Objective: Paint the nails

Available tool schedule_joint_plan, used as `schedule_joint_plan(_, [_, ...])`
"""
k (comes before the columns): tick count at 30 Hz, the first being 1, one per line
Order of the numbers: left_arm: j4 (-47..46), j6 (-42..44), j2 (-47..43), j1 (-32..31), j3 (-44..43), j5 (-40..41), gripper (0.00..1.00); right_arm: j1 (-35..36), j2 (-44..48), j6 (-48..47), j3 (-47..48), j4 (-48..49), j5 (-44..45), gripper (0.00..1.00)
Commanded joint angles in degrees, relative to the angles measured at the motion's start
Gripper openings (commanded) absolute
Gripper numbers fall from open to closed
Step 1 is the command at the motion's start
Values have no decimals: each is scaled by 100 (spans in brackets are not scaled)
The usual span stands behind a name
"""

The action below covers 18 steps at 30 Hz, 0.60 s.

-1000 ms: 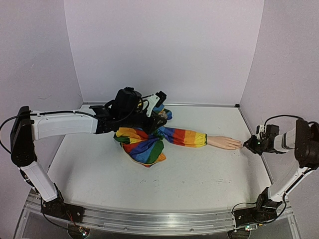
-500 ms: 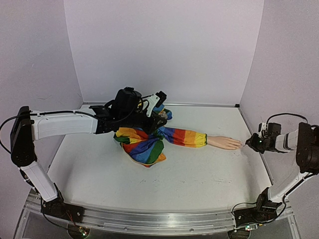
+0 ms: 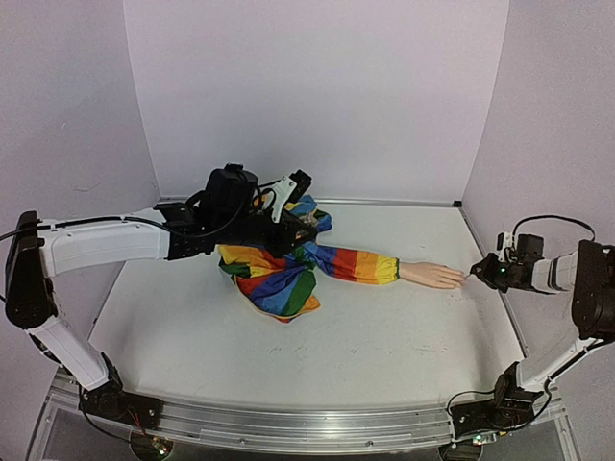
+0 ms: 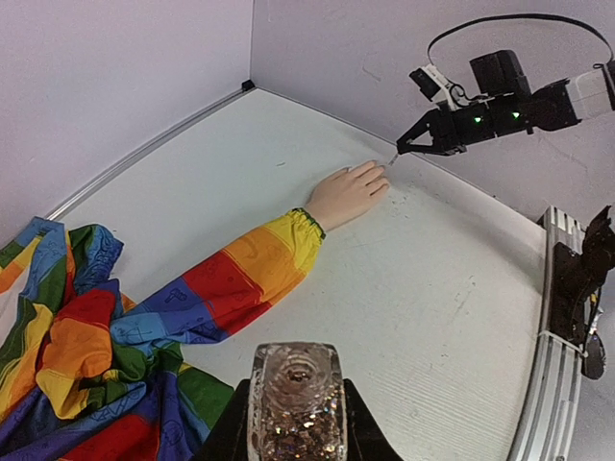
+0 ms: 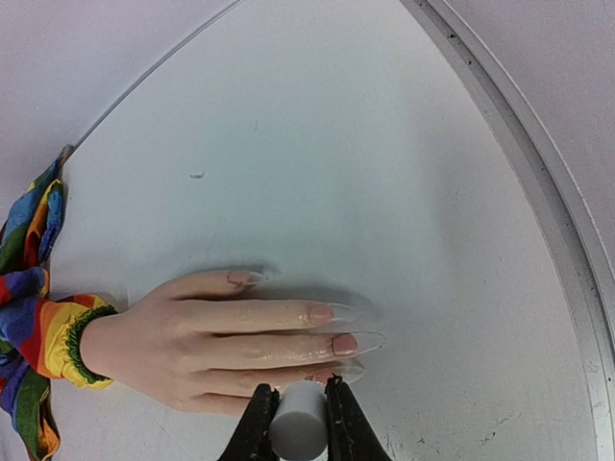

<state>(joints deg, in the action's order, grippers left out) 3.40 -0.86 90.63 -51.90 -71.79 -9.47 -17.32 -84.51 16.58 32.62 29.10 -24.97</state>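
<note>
Glass and glitter fill the bottom of my left wrist view. My left gripper (image 4: 296, 427) is clamped on a small clear bottle (image 4: 296, 389) packed with sparkling flakes, one dark finger (image 4: 231, 442) pressed to each side of it. From above, that arm reaches across the far left part of the white table (image 3: 384, 355) and holds the bottle over a bunched heap of rainbow cloth.

Out of that heap the rainbow-striped sleeve (image 3: 336, 261) runs to the right, lying flat on the table and ending in a yellow cuff. The pale peach mannequin hand (image 3: 434, 276) comes out of the cuff, palm down, with its digits stretched toward the right edge.

The nails (image 5: 322, 314) sit at the very ends of those digits. They are pinkish at the base, with long, clear tips that reach past the fingertips onto the table.

Furthest right, my right gripper (image 5: 298, 427) is closed on a small whitish cylinder (image 5: 296, 423), a cap or handle gripped between its two fingers (image 5: 255, 427). It sits low, just beside the fingertips — the cylinder hides the nearest nail. From the left wrist view a fine point sticks out of this gripper toward the nails, but I cannot tell whether it touches them.
</note>
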Motion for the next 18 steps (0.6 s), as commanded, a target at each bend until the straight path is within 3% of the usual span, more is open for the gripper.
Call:
schedule_joint_plan(1, [-303, -190, -422, 24, 95, -509, 0, 29, 319, 18, -46, 54, -125, 0])
schedule_joint_plan(18, [-304, -371, -570, 24, 131, -549, 0, 37, 87, -48, 49, -164, -46, 0])
